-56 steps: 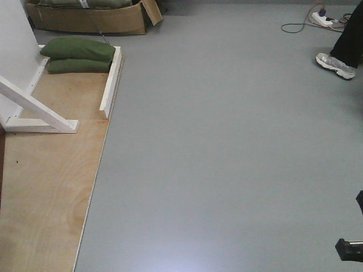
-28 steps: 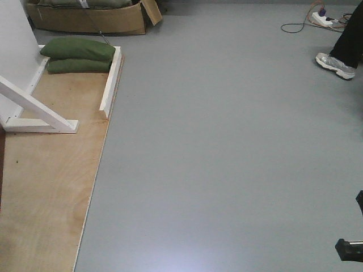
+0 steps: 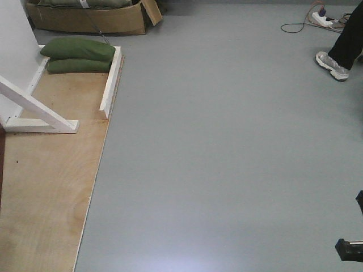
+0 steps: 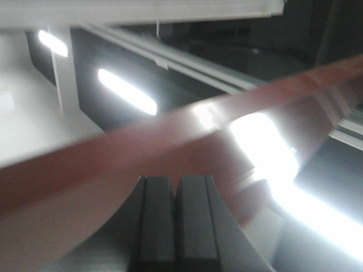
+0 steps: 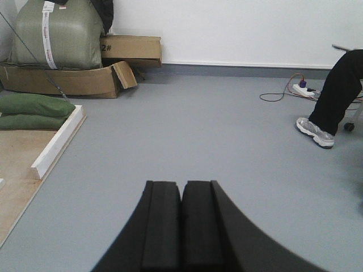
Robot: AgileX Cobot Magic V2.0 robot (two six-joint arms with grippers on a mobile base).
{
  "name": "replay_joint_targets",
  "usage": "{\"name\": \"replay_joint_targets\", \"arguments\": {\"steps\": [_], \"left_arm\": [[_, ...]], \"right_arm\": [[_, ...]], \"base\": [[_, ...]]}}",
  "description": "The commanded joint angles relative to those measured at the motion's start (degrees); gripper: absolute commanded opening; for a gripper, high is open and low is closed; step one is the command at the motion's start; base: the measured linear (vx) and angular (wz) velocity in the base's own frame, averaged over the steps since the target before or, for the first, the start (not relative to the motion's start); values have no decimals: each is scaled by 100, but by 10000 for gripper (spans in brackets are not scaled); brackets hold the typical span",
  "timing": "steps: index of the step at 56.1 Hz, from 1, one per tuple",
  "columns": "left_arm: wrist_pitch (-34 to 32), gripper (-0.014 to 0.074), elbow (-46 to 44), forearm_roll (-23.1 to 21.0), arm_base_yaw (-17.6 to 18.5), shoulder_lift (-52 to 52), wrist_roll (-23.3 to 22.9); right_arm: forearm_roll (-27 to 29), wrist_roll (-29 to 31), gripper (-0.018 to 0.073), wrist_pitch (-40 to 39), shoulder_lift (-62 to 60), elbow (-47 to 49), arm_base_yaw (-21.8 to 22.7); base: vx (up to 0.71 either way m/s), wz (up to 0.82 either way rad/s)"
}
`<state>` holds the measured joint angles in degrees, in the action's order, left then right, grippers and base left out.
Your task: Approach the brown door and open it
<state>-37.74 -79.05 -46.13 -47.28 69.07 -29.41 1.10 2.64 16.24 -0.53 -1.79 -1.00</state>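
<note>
The left wrist view is blurred. A reddish-brown glossy band (image 4: 170,141), which looks like an edge of the brown door, crosses it diagonally, just beyond my left gripper (image 4: 174,182). That gripper is shut and empty. No lock plate or keys show. In the front view only a thin dark red sliver (image 3: 1,164) shows at the left edge, beside the pale plywood board (image 3: 51,187). My right gripper (image 5: 181,186) is shut and empty and points over the grey floor (image 5: 215,130).
A white wooden frame (image 3: 110,82) and green sandbags (image 3: 76,55) lie on the plywood. A cardboard box (image 3: 91,20) stands behind them. A person's shoe (image 3: 332,65) and a power strip (image 3: 324,18) are at the top right. A dark arm part (image 3: 349,249) is at the bottom right.
The person's shoe at the top right has shifted slightly. Nothing else has visibly moved.
</note>
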Motion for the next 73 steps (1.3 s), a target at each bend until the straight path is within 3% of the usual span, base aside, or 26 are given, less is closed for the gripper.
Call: {"name": "replay_joint_targets", "arguments": {"steps": [1, 7, 8, 9, 17, 25, 37, 45, 66, 73], "left_arm": [[-282, -3, -147, 28, -231, 153, -80], [-336, -3, -147, -216, -515, 405, -333], [-322, -3, -147, -505, -820, 693, -535], [-316, -3, -147, -516, -866, 750, -606], [-27, -3, -214, -494, -1010, 1107, -1236], [929, -3, -446, -401, -1010, 1288, -1790], [2253, -3, -776, 225, -999, 1282, -1780], [2694, -3, -890, 373, -999, 1202, -1780], [3235, -3, -900, 354, -999, 916, -1780], [3136, -3, -900, 354, -999, 812, -1776]], "right_arm": [[-35, 32, 0, -471, -84, -22, 7], [-35, 32, 0, -471, -84, -22, 7], [-35, 32, 0, -471, -84, -22, 7], [-35, 32, 0, -471, -84, -22, 7], [-35, 32, 0, -471, -84, -22, 7], [-35, 32, 0, -471, -84, -22, 7], [-35, 32, 0, -471, -84, -22, 7], [-35, 32, 0, -471, -84, -22, 7], [-35, 32, 0, -471, -84, -22, 7], [-35, 32, 0, -471, -84, -22, 7]], "base": [[0, 0], [0, 0], [0, 0], [0, 0], [0, 0], [0, 0], [0, 0], [0, 0], [0, 0], [0, 0]]}}
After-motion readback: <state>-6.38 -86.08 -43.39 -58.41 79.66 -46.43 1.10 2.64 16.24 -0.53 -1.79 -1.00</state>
